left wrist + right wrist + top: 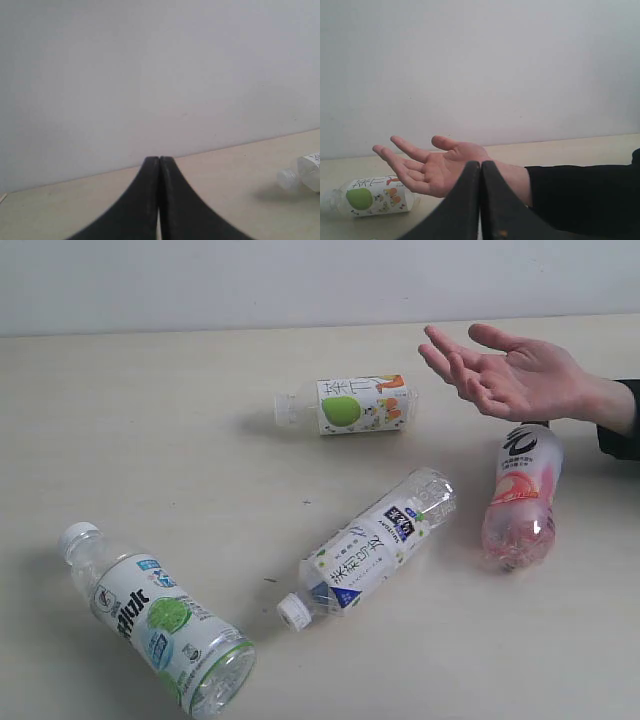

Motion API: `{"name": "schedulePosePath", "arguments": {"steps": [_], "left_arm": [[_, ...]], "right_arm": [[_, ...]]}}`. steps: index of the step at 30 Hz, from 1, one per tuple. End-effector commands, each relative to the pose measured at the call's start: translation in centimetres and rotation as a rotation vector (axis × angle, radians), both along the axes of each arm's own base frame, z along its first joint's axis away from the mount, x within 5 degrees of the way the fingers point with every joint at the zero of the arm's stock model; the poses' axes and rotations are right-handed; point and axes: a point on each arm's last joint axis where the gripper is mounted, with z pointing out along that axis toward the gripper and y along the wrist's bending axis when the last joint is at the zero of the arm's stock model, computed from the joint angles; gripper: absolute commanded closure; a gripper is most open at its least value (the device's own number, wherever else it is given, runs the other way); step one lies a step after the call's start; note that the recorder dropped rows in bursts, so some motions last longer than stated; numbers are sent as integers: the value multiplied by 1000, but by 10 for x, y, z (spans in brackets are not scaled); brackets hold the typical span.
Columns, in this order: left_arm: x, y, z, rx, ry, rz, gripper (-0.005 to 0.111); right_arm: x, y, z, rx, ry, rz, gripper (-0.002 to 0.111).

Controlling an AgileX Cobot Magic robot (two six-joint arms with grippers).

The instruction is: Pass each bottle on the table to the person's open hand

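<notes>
Pale table (150,440) holds four bottles (375,545) on their sides; the pink bottle (522,495) seems to hide its cap end beneath the person's open hand (515,375). Left gripper (159,162) and right gripper (480,165), pressed together, hold nothing. Nudged bottles may roll; reaching there risks striking the hand.

table (150,440): white-green bottle (155,625), white-blue bottle (370,550), apple bottle (350,403), pink-black bottle (522,500), all on sides.
</notes>
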Motion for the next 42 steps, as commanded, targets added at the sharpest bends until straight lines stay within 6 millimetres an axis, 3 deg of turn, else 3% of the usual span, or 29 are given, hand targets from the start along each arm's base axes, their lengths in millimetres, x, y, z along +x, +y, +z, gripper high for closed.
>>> {"name": "schedulePosePath", "arguments": {"steps": [1, 19, 24, 29, 36, 42], "left_arm": [[0, 0, 0, 3, -6, 3, 107], [0, 0, 0, 3, -6, 3, 107], [0, 0, 0, 3, -6, 3, 107], [0, 0, 0, 3, -6, 3, 107], [0, 0, 0, 3, -6, 3, 107], [0, 0, 0, 3, -6, 3, 107]], "right_arm": [[0, 0, -1, -3, -7, -6, 108], [-1, 0, 7, 5, -89, -2, 108], [-3, -2, 19, 312, -217, 25, 108], [-5, -4, 27, 369, -307, 26, 108], [-12, -17, 41, 638, -497, -17, 108], [6, -8, 78, 540, -336, 6, 108]]}}
